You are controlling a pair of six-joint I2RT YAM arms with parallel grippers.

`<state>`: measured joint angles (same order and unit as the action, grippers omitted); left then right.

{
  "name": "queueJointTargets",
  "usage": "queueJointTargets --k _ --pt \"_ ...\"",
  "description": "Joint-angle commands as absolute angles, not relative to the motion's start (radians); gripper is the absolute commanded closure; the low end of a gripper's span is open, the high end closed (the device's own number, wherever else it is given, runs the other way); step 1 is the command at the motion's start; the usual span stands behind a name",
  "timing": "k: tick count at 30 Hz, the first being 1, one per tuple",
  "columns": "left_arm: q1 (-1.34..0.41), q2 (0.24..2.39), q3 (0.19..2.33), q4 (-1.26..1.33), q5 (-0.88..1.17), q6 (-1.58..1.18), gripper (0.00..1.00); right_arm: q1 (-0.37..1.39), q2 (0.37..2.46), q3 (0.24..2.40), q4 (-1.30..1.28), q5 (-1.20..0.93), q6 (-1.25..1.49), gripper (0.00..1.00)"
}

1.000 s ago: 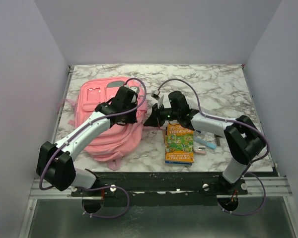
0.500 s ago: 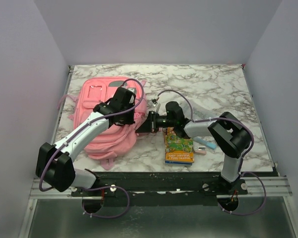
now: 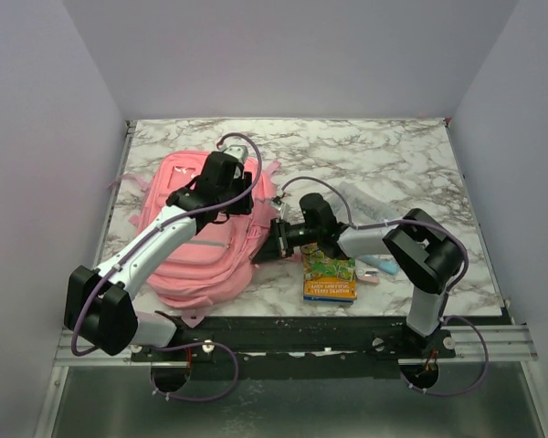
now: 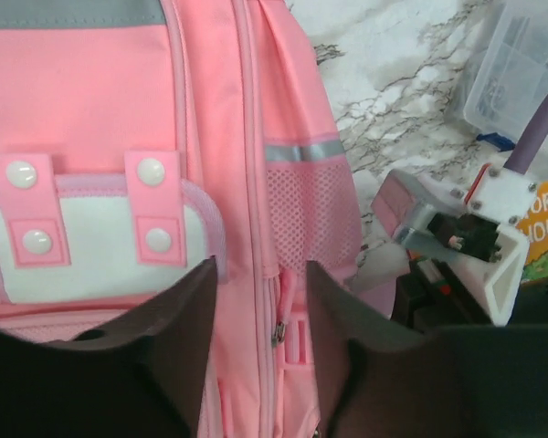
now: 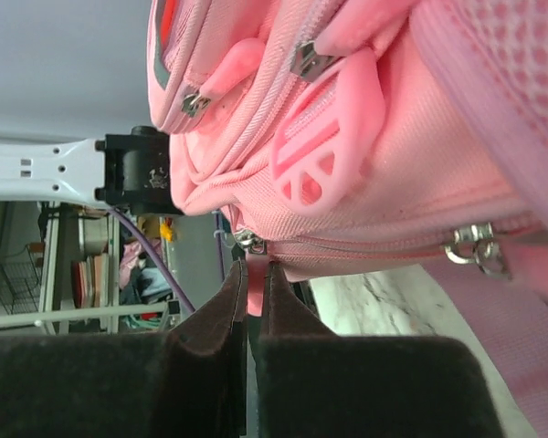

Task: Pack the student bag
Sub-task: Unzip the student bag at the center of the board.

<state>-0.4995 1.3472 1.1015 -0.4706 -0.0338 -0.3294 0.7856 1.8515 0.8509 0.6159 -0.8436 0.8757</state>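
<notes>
Left of centre on the marble-patterned table [image 3: 393, 155], the student bag [image 3: 201, 251] lies flat with its front pockets facing up, a soft pink backpack far larger than anything beside it.

From the left wrist, the left gripper [image 4: 258, 365] hangs just above the bag's front. Its dark fingers [image 4: 178, 347] stand apart with nothing between them, and a zip line runs down the gap. At the left of that frame sits the white patch [image 4: 100, 246], crossed by two pink tabs with pale snap studs. No writing shows on it. A grey strip [image 4: 301, 151] tops the mesh side pocket [image 4: 315, 214].

From the right wrist, the right gripper [image 5: 256, 269] is pinched almost closed at the bag's edge with a sliver of pink caught between its fingers, just beside a metal zip slider [image 5: 245, 240]. Above it is a pink peace-sign zip pull [image 5: 324, 151].

Right of the bag, at lower centre of the overhead frame, lies a colourful paperback book [image 3: 329, 274]. Its cover print reads "ANDY GRIFFITHS" and "TERRY DENTON" from above. At the right edge of the left wrist view the partial letters "ORE" over "HOUS" show. A clear plastic box [image 4: 521, 73] lies in that view's upper right.
</notes>
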Motion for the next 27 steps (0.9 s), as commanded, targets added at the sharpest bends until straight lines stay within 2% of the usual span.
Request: queueJointTargets --k 1,4,7,10,15,20,22,27 --pt "-0.502 1.318 1.114 -0.528 -0.037 -0.291 0.45 0.724 1.847 0.911 0.554 -0.903 0.827 0.99" --pt "-0.528 1.297 1.116 -0.607 -0.005 -0.302 0.29 0.699 1.839 0.944 0.504 -0.903 0.805 0.99" --pt "-0.564 1.220 1.049 -0.612 0.050 -0.309 0.25 0.670 1.830 0.956 0.501 -0.908 0.802 0.99" --pt "-0.605 1.174 0.996 -0.609 0.039 -0.290 0.27 0.648 1.838 0.980 0.470 -0.922 0.792 0.99" --pt "-0.658 1.193 0.987 -0.619 -0.043 -0.271 0.41 0.643 1.831 0.988 0.468 -0.928 0.791 0.99" --pt "-0.717 1.274 1.006 -0.652 -0.134 -0.260 0.41 0.641 1.814 0.984 0.468 -0.923 0.794 0.99" --pt "-0.726 1.301 1.016 -0.678 -0.180 -0.265 0.44 0.639 1.811 0.989 0.453 -0.917 0.783 0.99" --pt "-0.733 1.302 1.010 -0.695 -0.173 -0.267 0.46 0.638 1.805 0.998 0.422 -0.931 0.764 0.99"
